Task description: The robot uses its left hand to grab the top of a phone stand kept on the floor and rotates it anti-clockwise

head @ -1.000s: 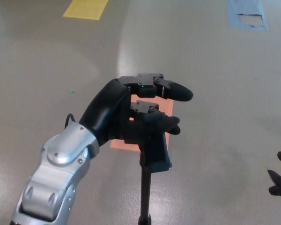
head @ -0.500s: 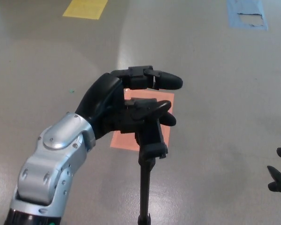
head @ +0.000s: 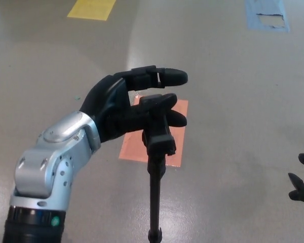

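Note:
The phone stand (head: 155,190) is a thin black pole rising from the floor, with a black clamp head (head: 160,137) at its top. My left hand (head: 122,107) comes in from the left and is shut on that head. The lower finger and the thumb wrap it, while the upper finger (head: 164,76) sticks out straight above, not touching the stand. The foot of the stand is cut off by the lower edge of the head view. Only the tips of my right hand (head: 302,184) show at the right edge, spread apart and holding nothing.
An orange rectangle (head: 134,148) is marked on the grey floor beneath the stand. A yellow patch (head: 92,9) lies at the far left and a blue patch (head: 266,15) at the far right.
My left hand has turned and risen a little with the stand's head in it. The head now shows a narrower side, and more of my forearm shows at the lower left.

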`<state>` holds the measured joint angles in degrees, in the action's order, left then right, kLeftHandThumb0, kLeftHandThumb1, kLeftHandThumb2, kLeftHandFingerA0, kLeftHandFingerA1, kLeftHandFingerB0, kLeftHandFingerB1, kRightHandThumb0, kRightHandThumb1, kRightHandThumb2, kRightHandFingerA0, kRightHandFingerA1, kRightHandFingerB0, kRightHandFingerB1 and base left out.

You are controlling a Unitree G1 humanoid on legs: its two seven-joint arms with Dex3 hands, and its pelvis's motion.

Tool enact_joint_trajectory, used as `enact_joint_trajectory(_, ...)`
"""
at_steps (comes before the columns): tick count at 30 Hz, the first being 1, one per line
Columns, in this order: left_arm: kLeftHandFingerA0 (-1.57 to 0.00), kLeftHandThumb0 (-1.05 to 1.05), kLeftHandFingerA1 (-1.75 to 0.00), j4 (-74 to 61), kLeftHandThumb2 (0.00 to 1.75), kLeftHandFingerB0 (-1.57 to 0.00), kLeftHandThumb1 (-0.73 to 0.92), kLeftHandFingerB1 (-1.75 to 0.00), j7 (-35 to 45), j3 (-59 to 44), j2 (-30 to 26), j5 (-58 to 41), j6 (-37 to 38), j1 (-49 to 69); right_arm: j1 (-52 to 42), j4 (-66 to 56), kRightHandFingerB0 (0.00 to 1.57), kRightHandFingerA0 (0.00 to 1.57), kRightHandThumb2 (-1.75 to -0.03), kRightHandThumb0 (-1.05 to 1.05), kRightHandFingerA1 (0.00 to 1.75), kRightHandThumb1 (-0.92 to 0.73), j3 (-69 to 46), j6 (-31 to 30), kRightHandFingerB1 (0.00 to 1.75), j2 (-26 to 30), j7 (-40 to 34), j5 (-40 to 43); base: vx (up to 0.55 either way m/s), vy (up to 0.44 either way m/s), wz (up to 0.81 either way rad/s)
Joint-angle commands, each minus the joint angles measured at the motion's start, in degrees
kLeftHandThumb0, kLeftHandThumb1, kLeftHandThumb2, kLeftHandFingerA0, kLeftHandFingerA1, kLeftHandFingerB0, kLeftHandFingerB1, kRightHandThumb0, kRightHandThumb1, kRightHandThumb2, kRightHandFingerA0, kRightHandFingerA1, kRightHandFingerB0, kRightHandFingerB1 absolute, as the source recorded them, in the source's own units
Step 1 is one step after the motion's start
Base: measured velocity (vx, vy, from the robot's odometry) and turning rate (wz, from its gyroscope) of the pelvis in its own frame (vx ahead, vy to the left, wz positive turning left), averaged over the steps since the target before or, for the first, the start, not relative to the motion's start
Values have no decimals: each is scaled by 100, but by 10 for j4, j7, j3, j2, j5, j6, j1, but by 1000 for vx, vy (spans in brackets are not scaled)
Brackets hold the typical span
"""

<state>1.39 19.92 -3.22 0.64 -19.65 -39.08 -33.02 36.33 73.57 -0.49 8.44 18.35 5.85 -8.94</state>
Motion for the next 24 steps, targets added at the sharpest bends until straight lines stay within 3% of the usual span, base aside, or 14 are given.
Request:
enact_joint_trajectory(1, -100, -21, -63, 53, 63, -74, 76, -53, -45, -74, 12, -86, -211, -58, 30, 4, 10, 68, -68, -50, 47, -84, 1, -37, 20, 22, 5, -5, 0, 0, 0)
enact_joint_trajectory(2, -101, -21, -63, 56, 63, -74, 76, -53, -41, -75, 12, -87, -212, -59, 31, 4, 8, 70, -65, -51, 46, -85, 2, -40, 26, 22, 4, -5, 0, 0, 0)
enact_joint_trajectory(16, -97, -20, -61, 46, 62, -73, 75, -50, -30, -77, 11, -85, -218, -57, 36, 4, 8, 68, -65, -50, 46, -86, 5, -48, 26, 22, 8, -7, 0, 0, 0)
enact_joint_trajectory(17, -79, -29, -53, 46, 58, -46, 63, -36, -13, -73, 3, -91, -220, -57, 37, 4, 9, 67, -65, -50, 46, -86, 5, -52, 26, 22, 8, -6, 0, 0, 0)
enact_joint_trajectory(18, -79, -29, -53, 46, 58, -46, 63, -36, -8, -72, 1, -93, -222, -57, 38, 4, 9, 67, -65, -50, 46, -86, 5, -53, 26, 22, 9, -6, 0, 0, 0)
enact_joint_trajectory(19, -26, -54, -46, 46, 73, -7, 47, -29, 42, -55, -17, -102, -204, -53, 37, 4, 8, 67, -65, -49, 46, -86, 3, -49, 26, 23, 10, -4, 0, 0, 0)
enact_joint_trajectory(20, -1, -65, -30, 43, 80, 0, 44, -15, 75, -38, -32, -100, -184, -49, 37, 4, 7, 62, -91, -57, 58, -73, 4, -48, 30, 23, 9, -5, 0, 0, 0)
enact_joint_trajectory(23, 0, -72, -18, 34, 83, 0, 48, -10, 139, 0, -66, -92, -134, -40, 36, 4, 7, 61, -92, -58, 58, -73, 4, -47, 30, 24, 10, -5, 0, 0, 0)
enact_joint_trajectory(24, 0, -72, -11, 32, 75, 0, 49, -1, 147, 3, -70, -92, -129, -39, 35, 4, 7, 62, -92, -58, 59, -73, 4, -47, 30, 24, 10, -5, 0, 0, 0)
